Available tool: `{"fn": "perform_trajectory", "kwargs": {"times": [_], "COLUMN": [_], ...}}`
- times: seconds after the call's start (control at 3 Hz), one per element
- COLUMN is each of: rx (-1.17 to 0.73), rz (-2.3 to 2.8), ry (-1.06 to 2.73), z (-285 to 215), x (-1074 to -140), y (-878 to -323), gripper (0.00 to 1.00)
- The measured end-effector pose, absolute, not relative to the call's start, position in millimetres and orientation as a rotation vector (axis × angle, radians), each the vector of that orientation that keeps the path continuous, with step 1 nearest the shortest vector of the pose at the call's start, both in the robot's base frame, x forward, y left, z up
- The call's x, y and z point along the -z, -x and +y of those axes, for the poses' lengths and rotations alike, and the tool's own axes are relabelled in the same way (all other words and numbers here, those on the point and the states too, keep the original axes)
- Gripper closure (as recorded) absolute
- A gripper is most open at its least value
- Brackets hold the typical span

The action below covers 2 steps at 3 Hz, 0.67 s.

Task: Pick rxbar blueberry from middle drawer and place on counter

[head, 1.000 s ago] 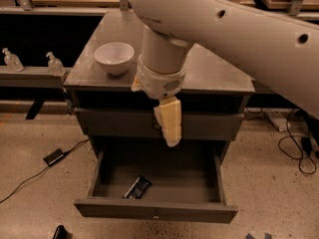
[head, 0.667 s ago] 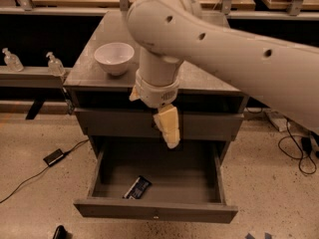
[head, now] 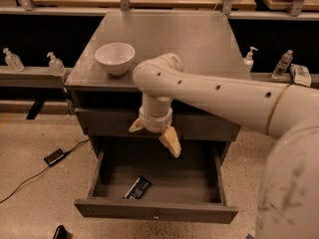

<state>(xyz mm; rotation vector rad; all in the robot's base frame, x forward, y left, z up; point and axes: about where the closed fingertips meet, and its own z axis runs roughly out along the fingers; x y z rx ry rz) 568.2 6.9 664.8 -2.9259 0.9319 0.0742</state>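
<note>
Above the open middle drawer (head: 154,211), the gripper (head: 153,135) hangs with fingers (head: 171,142) spread apart, empty, ready to descend on the rxbar blueberry (head: 138,187) lying flat near its front

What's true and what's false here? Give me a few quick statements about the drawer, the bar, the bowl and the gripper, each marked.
The rxbar blueberry lies inside the open middle drawer. True.
The gripper is shut on the bar. False: it hangs open above the drawer, holding nothing.
The white bowl stands on the counter. True.
The bar lies in the drawer's right half. False: it lies left of centre, near the front.
</note>
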Motion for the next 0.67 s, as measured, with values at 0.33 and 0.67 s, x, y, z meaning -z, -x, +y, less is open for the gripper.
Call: {"fn": "perform_trajectory", "kwargs": {"times": [0.33,0.67], "rx": [-0.196,-0.243], "rz": [0.688,0.611], "ry": [2.998,3.016], "z": [17.5,18.6], "x": [-594.4,-573.2], "y": [-562.6,-558.6], "gripper": [0.00,0.00]}}
